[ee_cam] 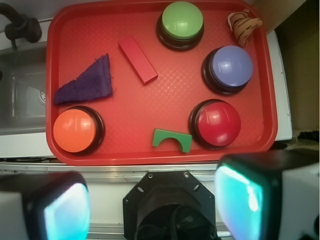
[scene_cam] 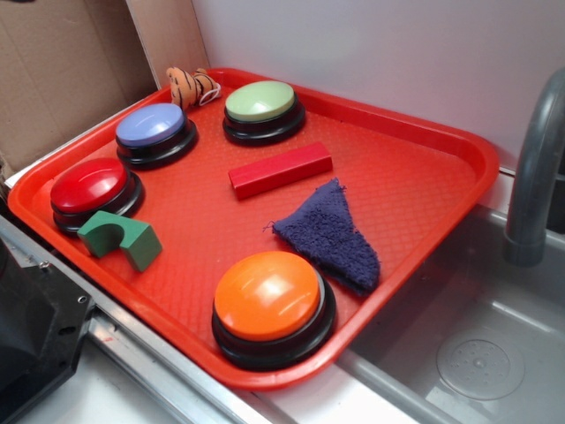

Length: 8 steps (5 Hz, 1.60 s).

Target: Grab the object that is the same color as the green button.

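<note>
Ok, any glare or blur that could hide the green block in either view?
Exterior view: glare streaks on the orange button, green block sharp. Wrist view: green block clear, small highlights on the red button, claw fingers blurred in the foreground.

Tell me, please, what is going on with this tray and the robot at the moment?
Nothing is being handled yet. The robot's tool hangs open above the near edge of the red tray, holding nothing. On the tray sit four dome buttons, a red block, a purple cloth and a small striped toy. The target, the small green arch block, lies untouched beside the red button, matching the green button at the far side.
</note>
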Each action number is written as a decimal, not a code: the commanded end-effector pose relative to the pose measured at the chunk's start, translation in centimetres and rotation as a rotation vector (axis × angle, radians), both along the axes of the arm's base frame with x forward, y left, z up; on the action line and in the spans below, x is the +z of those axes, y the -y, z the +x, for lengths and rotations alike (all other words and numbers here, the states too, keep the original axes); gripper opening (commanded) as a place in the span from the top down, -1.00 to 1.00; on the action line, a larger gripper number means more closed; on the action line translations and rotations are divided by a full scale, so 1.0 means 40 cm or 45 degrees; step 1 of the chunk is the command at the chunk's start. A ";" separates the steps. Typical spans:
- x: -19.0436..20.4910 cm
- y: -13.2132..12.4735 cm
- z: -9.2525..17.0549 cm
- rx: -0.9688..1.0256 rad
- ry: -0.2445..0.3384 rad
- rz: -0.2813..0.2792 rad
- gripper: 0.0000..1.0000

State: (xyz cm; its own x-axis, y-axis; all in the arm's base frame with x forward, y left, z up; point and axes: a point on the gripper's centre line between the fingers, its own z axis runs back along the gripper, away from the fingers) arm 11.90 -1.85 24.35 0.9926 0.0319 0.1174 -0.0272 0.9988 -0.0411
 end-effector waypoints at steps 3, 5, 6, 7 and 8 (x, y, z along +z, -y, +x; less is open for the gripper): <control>-0.086 -0.020 0.072 -0.422 0.162 0.039 -1.00; -0.183 -0.028 0.123 -1.057 0.371 0.002 -1.00; -0.233 -0.015 0.110 -1.385 0.415 0.072 -1.00; -0.296 -0.020 0.080 -1.477 0.421 0.147 -1.00; -0.367 -0.034 0.085 -1.484 0.361 0.205 -1.00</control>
